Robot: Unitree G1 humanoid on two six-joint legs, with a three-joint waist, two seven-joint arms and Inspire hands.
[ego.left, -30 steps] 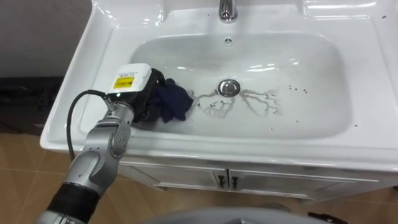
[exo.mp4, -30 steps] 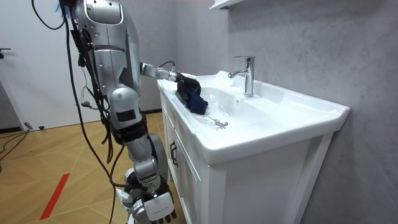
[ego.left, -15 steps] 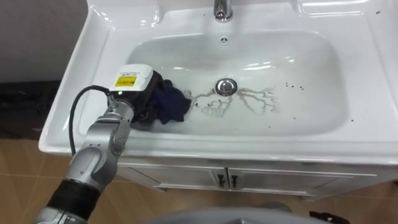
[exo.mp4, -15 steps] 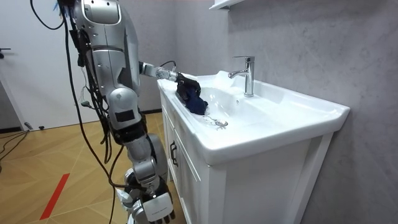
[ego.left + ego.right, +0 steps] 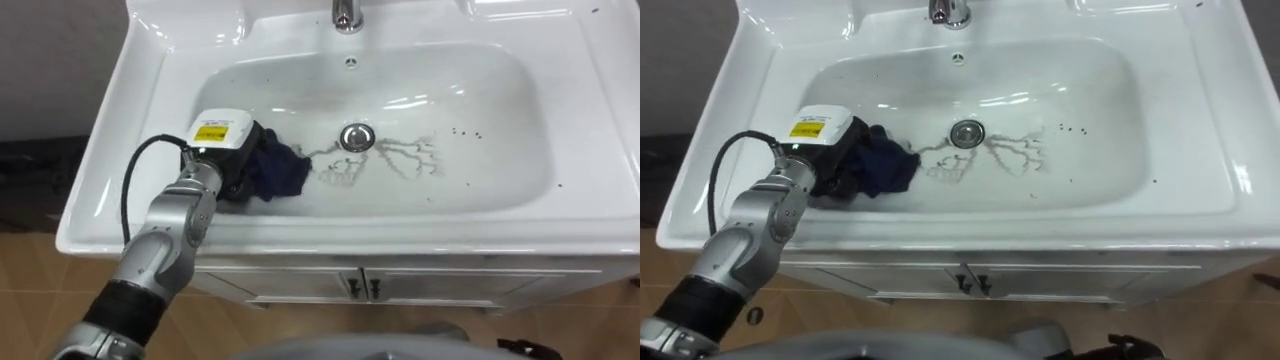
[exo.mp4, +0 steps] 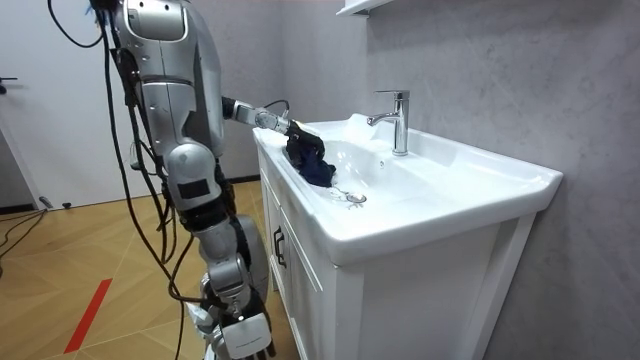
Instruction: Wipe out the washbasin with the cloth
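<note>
Left eye view: left arm enters from lower left, forearm angled up and over the front left rim of the white basin. Wrist bent, left hand reaching down inside the bowl on its left slope, back of the hand up. Its dark fingers are curled onto a dark blue cloth, which is bunched and lies against the bowl surface just right of the hand, between the hand and the drain. Cloth is near the drain but apart from it.

Thin branching dirty streaks run right of the drain; a few dark specks sit further right on the bowl floor. Faucet at the back rim, centred above the drain. Cabinet doors below the front rim.

Room view: robot stands upright at the cabinet's front on the room view's left, torso close to the basin's edge. Left arm held out roughly level from the shoulder over the rim, cloth hanging dark beneath the hand into the bowl. Right arm hangs straight down beside the body, right hand low near the cabinet front at the picture's bottom edge; cannot tell whether it is open or closed.
</note>
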